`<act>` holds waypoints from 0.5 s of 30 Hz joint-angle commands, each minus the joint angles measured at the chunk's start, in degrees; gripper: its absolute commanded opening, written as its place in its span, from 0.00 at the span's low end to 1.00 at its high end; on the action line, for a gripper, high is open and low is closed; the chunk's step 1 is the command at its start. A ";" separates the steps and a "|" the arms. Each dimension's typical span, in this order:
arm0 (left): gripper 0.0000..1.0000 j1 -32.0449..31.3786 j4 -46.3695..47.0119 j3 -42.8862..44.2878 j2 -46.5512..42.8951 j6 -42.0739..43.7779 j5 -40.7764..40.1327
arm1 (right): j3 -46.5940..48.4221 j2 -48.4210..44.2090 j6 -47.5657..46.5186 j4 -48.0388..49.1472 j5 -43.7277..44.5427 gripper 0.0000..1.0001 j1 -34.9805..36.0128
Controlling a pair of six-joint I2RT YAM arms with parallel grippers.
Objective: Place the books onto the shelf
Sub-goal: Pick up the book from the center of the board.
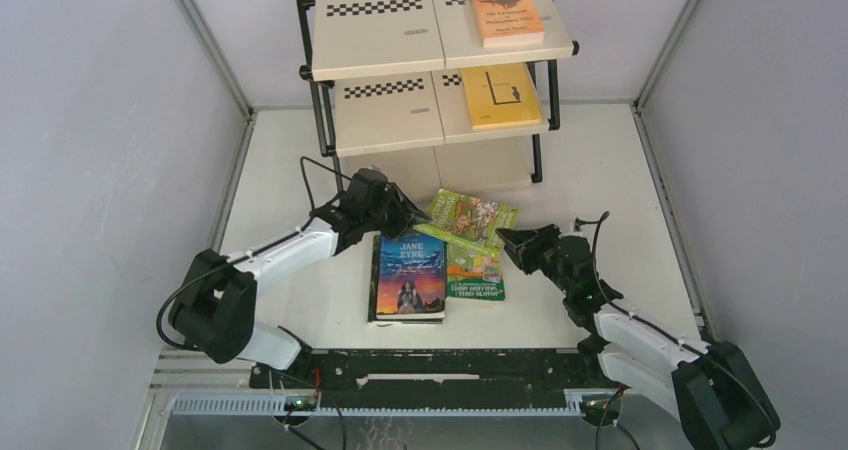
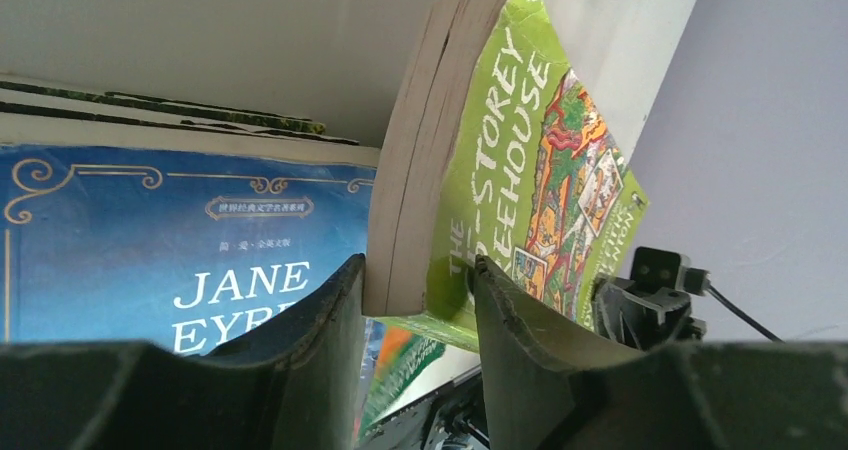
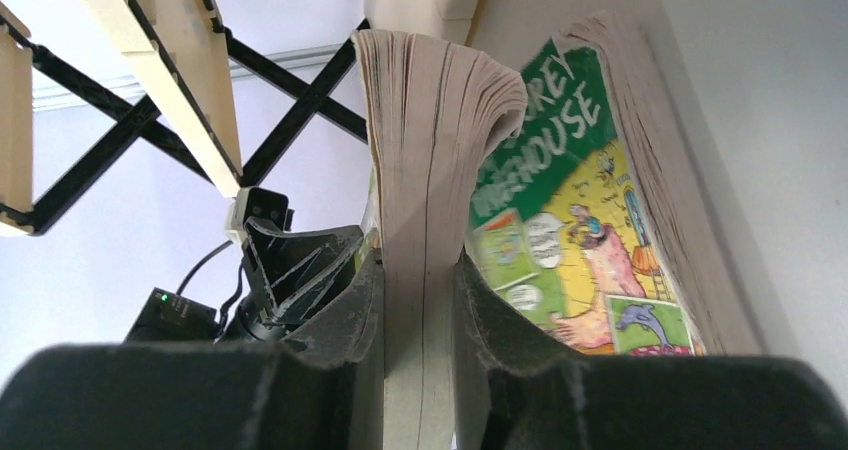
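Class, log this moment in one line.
left gripper: around top green book | right gripper: shut on it | Jane Eyre: on table

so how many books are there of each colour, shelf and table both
orange book: 1
yellow book: 1
blue book: 1
green books: 2, the lifted green book and the flat green book
total: 6 in view, with the dark-edged book under Jane Eyre

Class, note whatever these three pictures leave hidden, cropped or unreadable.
- Top view: title on the orange book too small to read.
- Top view: bottom tier of the shelf mostly hidden under upper boards.
- Left wrist view: Jane Eyre lower cover hidden behind the left pincer.
- Left wrist view: unclear whether that pincer presses the lifted green book.
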 commanded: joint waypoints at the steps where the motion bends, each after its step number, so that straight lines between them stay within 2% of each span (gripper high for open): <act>1: 0.47 -0.50 3.20 3.86 0.95 1.15 5.88 | 5.04 1.95 -5.31 12.20 1.17 0.00 -0.32; 9: 0.59 1.10 4.47 3.22 -2.18 0.32 2.75 | 7.80 5.82 -8.16 16.44 -0.38 0.00 -2.93; 15: 0.65 2.15 4.33 1.14 -6.76 -0.65 -1.58 | 10.10 6.57 -10.67 16.23 0.24 0.00 -5.19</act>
